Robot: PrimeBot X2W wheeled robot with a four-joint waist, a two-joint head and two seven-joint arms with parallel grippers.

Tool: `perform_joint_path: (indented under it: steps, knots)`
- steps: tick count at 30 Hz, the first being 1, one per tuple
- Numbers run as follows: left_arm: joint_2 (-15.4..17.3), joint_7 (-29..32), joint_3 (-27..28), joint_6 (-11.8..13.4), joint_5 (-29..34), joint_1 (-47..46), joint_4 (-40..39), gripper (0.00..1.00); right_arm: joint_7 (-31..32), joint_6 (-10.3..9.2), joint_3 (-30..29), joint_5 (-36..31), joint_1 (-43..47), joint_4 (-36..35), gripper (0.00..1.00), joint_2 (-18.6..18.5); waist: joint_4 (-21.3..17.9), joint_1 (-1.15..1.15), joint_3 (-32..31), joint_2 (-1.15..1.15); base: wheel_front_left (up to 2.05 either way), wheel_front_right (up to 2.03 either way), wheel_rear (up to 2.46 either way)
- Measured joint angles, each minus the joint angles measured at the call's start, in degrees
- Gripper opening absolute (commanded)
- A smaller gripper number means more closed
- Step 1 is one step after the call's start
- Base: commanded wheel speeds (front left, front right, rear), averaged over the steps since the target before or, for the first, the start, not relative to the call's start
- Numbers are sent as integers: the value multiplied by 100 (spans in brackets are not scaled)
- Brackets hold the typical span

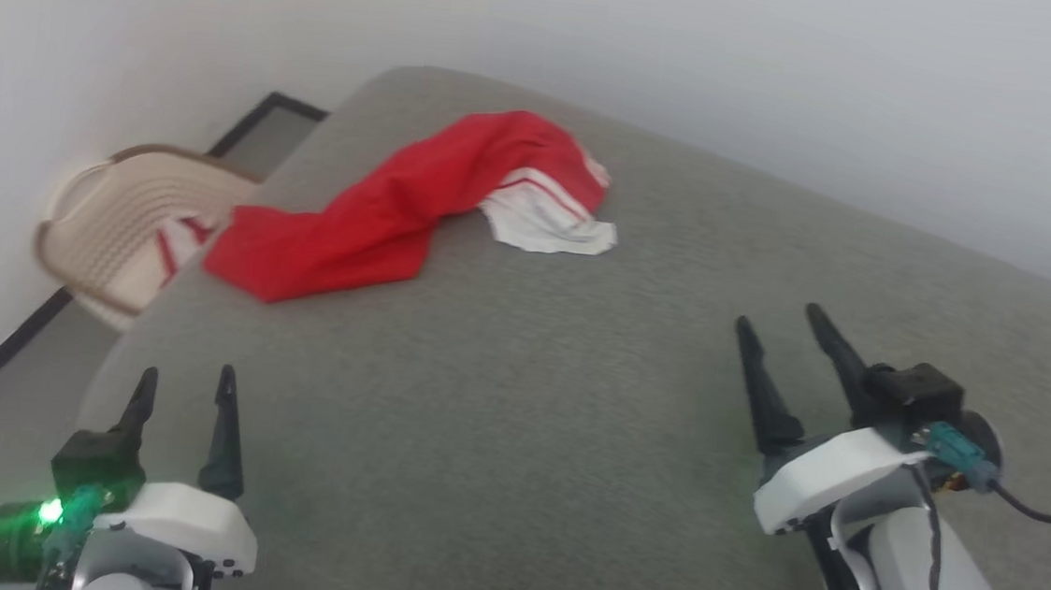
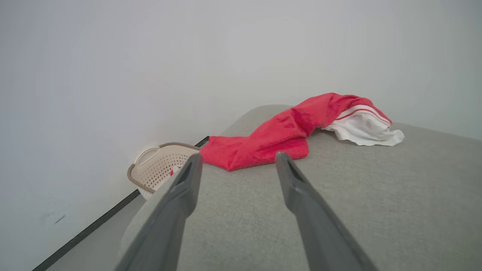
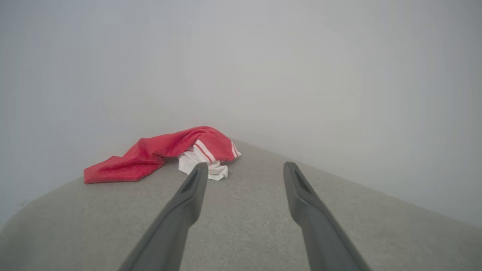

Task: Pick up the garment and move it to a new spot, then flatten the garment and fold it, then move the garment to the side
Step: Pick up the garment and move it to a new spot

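The left claw (image 1: 186, 373) and right claw (image 1: 779, 316) hang wide open and empty, with the crumpled red garment (image 1: 381, 218) lying well ahead, nearer the left; pinching a thick fold should lift it cleanly.

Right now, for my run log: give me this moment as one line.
stage: before pickup | garment: crumpled, untouched, far-left end of grey surface, beside basket | left gripper: open, empty | right gripper: open, empty
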Motion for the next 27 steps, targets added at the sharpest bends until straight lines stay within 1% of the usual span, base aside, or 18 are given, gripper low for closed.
perform_joint_path:
  steps: [3, 6, 12, 15, 17, 20, 23, 27]
  knots:
    - [-27, 0, 88, 15, -36, 80, -81, 100, 0, 1, 142, 65, -4, 55, 100, 64, 264, 0, -21, 0, 0, 0, 0]
    - [-51, 0, 238, 47, -101, 220, -194, 100, 0, 1, 365, 116, -88, 119, 100, 129, 425, 0, -34, 0, 0, 0, 0]
    - [-120, 0, 360, 36, -156, 370, -326, 100, 0, 1, 541, 187, -228, 175, 100, 146, 451, 0, 18, 0, 0, 0, 0]
    - [-122, 1, 299, -94, -134, 334, -229, 100, 0, 1, 480, 218, -232, 167, 100, 130, 423, 0, 70, 0, 0, 0, 0]
    - [-113, 1, 198, -202, -96, 194, -185, 100, -1, 1, 471, 211, -237, 134, 100, 103, 354, 0, 111, 0, 0, 0, 0]
    - [-7, 0, -20, -345, -33, -241, -82, 100, -7, 1, 508, 159, -311, 110, 100, 56, 179, 0, 258, 0, 0, 0, 0]
    - [211, 0, -299, -446, 1, -920, 180, 100, -8, 1, 495, 131, -482, 55, 100, -26, -57, 0, 478, 0, 0, 0, 0]
    - [528, -1, -739, -509, -62, -1983, 872, 100, -8, 1, 434, 90, -586, 18, 100, -122, -433, 0, 777, 0, 0, 0, 0]
